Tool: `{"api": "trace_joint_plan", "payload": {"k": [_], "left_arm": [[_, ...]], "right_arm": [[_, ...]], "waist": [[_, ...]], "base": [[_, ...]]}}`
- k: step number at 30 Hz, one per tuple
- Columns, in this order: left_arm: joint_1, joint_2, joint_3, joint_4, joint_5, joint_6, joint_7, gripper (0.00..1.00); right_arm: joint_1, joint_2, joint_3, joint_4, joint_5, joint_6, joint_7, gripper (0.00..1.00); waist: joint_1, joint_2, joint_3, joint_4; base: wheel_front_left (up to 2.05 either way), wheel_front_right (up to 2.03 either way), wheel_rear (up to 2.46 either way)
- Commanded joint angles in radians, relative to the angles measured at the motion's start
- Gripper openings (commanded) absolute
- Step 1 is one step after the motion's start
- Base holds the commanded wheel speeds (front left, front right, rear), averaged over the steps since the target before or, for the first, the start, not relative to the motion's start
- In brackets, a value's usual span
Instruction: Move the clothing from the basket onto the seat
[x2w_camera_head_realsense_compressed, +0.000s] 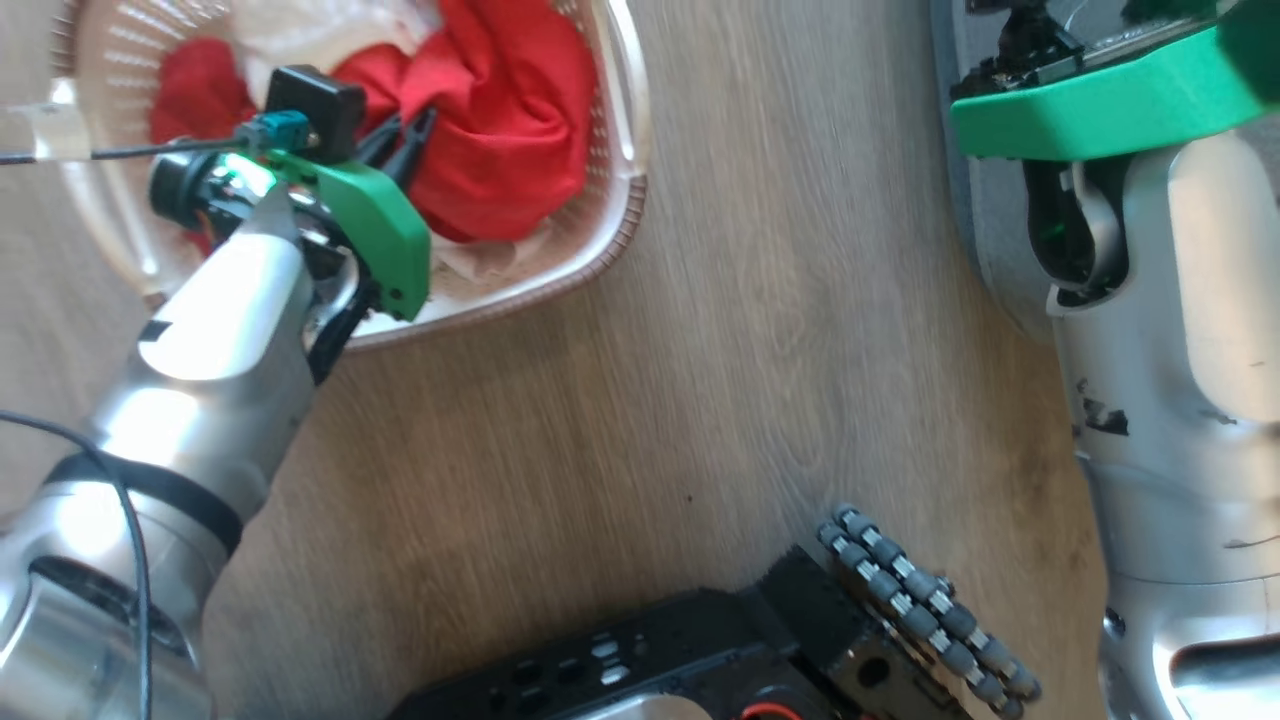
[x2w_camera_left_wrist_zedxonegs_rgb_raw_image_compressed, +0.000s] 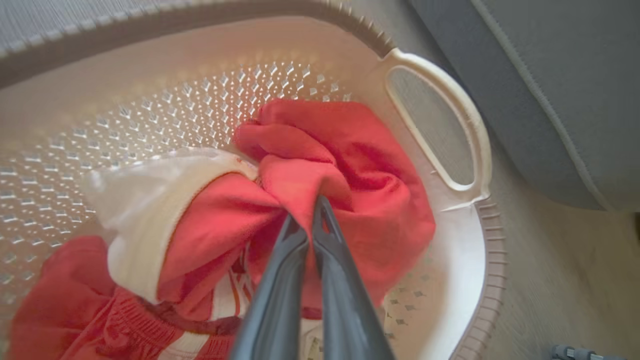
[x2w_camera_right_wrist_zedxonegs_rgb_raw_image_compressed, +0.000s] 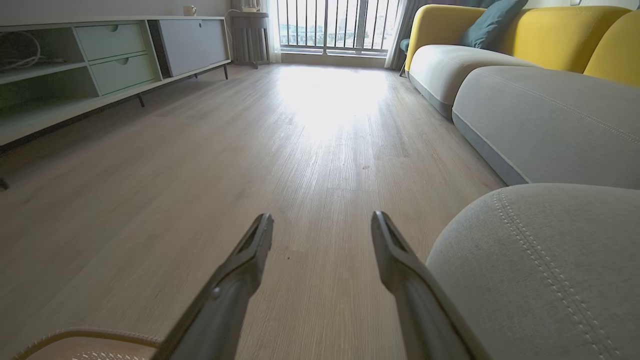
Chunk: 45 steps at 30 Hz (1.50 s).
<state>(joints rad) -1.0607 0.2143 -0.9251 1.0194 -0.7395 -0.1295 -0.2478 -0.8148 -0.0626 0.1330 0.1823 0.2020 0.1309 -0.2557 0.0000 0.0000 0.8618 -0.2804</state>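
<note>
- One basket (x2w_camera_head_realsense_compressed: 612, 245) stood on the wooden floor (x2w_camera_head_realsense_compressed: 760, 330), and the clothing (x2w_camera_head_realsense_compressed: 500, 110) lay inside it.
- The clothing looked like two red garments. One was bunched with a white panel (x2w_camera_left_wrist_zedxonegs_rgb_raw_image_compressed: 145, 210). The other, at the lower left of the left wrist view, had a gathered waistband (x2w_camera_left_wrist_zedxonegs_rgb_raw_image_compressed: 125, 315).
- The left hand (x2w_camera_left_wrist_zedxonegs_rgb_raw_image_compressed: 310, 212) reached down into the basket. Its two dark fingers were pinched together on a raised fold of the bunched red garment.
- One of the basket's handles (x2w_camera_left_wrist_zedxonegs_rgb_raw_image_compressed: 470, 125) showed in the left wrist view, on the side nearest the seat.
- The right hand (x2w_camera_right_wrist_zedxonegs_rgb_raw_image_compressed: 322, 222) hung low over the floor with its two fingers spread wide and nothing between them.
- One rounded grey seat (x2w_camera_right_wrist_zedxonegs_rgb_raw_image_compressed: 540, 270) with double lines of pale stitching sat just beside the right hand. No clothing lay on the part of it that showed.
- Two more grey sofa cushions (x2w_camera_right_wrist_zedxonegs_rgb_raw_image_compressed: 545, 120) ran beyond the seat, with yellow backs and one teal pillow (x2w_camera_right_wrist_zedxonegs_rgb_raw_image_compressed: 492, 22).
- One long sideboard (x2w_camera_right_wrist_zedxonegs_rgb_raw_image_compressed: 115, 55) stood across the floor, opposite the sofa.
</note>
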Motion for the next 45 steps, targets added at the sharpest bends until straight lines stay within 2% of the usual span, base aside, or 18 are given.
{"api": "trace_joint_plan", "payload": {"k": [1, 11, 24, 33, 45], "left_arm": [[0.014, 0.008, 0.030, -0.029, -0.004, -0.001, -0.013, 0.00], [0.132, -0.016, 0.190, -0.172, 0.058, -0.001, -0.014, 0.00], [0.315, -0.064, 0.383, -0.308, 0.171, -0.001, -0.014, 0.00], [0.394, -0.091, 0.442, -0.371, 0.219, -0.001, -0.014, 0.00], [0.465, -0.110, 0.482, -0.398, 0.248, -0.001, -0.014, 0.00]], "right_arm": [[0.037, 0.012, 0.003, -0.024, -0.007, 0.000, -0.006, 1.00], [0.086, 0.012, -0.007, 0.048, -0.069, 0.000, -0.006, 1.00], [0.210, 0.012, -0.011, 0.135, -0.085, 0.000, -0.006, 1.00], [0.297, 0.011, -0.002, 0.184, -0.078, 0.000, -0.006, 1.00], [0.389, 0.007, 0.007, 0.214, -0.045, 0.000, -0.006, 1.00]], "waist": [[0.0000, 0.0000, -0.052, 0.040], [0.0000, 0.0000, -0.254, 0.134], [0.0000, 0.0000, -0.505, 0.209], [0.0000, 0.0000, -0.647, 0.255], [0.0000, 0.0000, -0.775, 0.287]], "base": [[0.00, 0.00, 0.00], [0.00, 0.00, 0.00], [0.00, 0.00, 0.00], [0.00, 0.00, 0.00], [0.00, 0.00, 0.00]]}}
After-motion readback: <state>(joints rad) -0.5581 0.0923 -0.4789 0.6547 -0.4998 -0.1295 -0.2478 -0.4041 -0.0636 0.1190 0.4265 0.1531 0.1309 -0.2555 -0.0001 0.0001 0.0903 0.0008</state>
